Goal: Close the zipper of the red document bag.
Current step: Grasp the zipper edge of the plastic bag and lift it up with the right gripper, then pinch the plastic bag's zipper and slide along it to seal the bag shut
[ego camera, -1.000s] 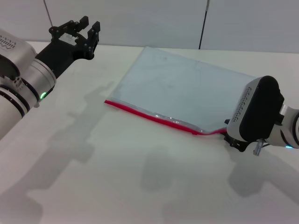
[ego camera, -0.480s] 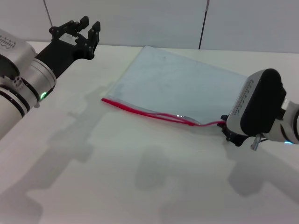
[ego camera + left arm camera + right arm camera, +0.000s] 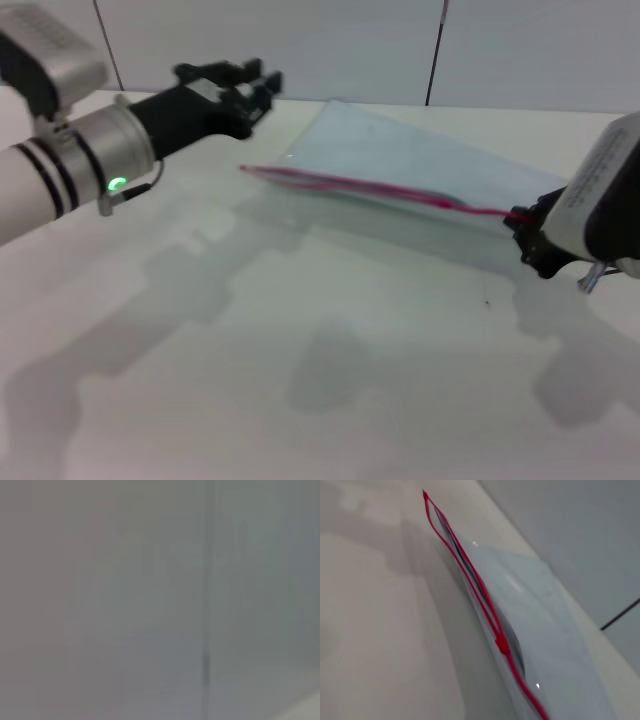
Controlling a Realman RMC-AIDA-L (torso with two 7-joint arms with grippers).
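The red document bag (image 3: 400,160) is a pale translucent pouch at the back middle of the table, its near long edge lifted. The zipper (image 3: 380,188) runs as a thin red line along that raised edge. My right gripper (image 3: 525,232) is shut on the bag's right end of the red edge. In the right wrist view the zipper (image 3: 470,580) shows two red strips gaping apart from the far tip to the slider (image 3: 502,645), then one strip. My left gripper (image 3: 250,85) hovers open just beyond the bag's left corner, touching nothing.
The white table (image 3: 300,350) spreads out in front of the bag, with arm shadows across it. A pale wall with a dark vertical seam (image 3: 435,50) stands behind. The left wrist view holds only blurred grey wall (image 3: 150,600).
My left arm has swung right and now sits close to the bag's left corner. My right gripper has moved right and up, lifting the red edge and drawing it straighter.
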